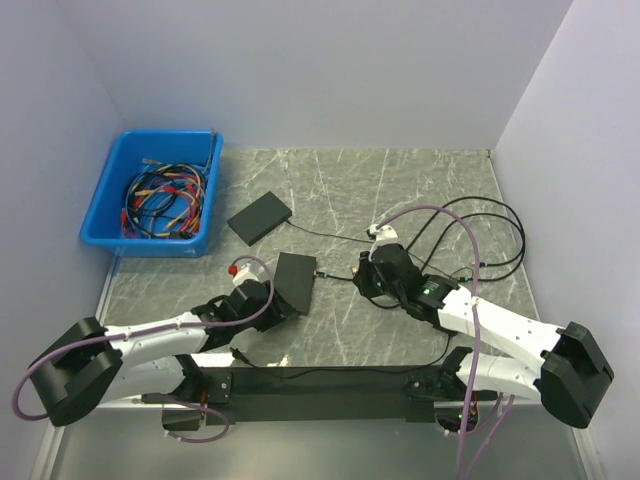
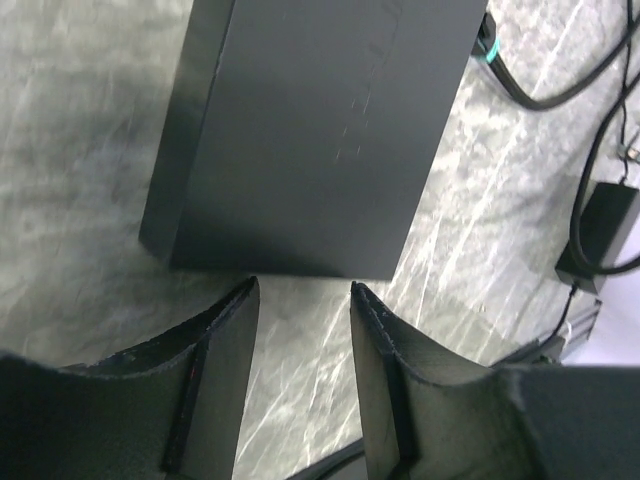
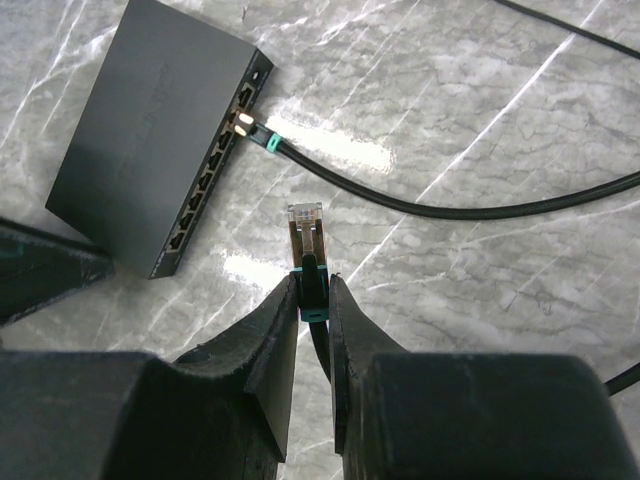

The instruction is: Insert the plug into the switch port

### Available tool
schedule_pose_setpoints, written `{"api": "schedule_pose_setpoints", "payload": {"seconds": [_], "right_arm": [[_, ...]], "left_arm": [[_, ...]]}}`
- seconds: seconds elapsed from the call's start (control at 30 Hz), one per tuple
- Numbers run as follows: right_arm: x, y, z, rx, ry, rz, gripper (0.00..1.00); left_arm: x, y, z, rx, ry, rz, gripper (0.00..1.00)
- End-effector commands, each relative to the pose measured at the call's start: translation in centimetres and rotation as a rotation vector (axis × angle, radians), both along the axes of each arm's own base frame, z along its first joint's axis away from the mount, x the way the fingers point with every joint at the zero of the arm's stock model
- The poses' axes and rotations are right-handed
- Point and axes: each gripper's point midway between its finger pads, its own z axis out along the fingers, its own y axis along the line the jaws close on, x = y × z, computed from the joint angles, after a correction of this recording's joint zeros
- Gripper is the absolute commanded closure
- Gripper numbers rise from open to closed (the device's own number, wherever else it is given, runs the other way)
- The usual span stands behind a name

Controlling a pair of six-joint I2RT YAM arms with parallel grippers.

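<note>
The switch [image 3: 150, 150] was black, and the plug [image 3: 305, 228] had a green band. The table [image 3: 480, 110] was grey with white streaks.

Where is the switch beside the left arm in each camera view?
Top external: switch left of centre, nearer the arms than the other black box.
Left wrist: switch fills the upper middle.
Right wrist: switch upper left, ports facing the held plug.
Shared landmark: the teal-booted cable plugged into its end port.
</note>
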Motion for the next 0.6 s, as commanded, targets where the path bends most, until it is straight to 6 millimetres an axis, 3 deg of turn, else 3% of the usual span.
{"api": "schedule_pose_setpoints", "payload": {"seconds": [0.0,0.27,0.47,0.57], "right_arm": [[0.0,0.3,0.8,0.05,-0.013,-0.007,1.0],[-0.2,0.3,0.7,0.059,-0.013,-0.002,1.0],[-0.2,0.5,1.1,0.07,-0.02,0.009,1.0],[-0.4,0.6,1.1,0.074,-0.02,0.016,1.0]], "left_arm": [[0.7,0.9,-0.9,0.101,0.002,0.022,0.52],[2.2,2.5,-2.2,0.181,0.016,0.049,0.52],[4.2,3.8,-2.2,0.215,0.005,0.059,0.53],[4.9,3.6,-1.3,0.208,-0.016,0.05,0.54]]}}
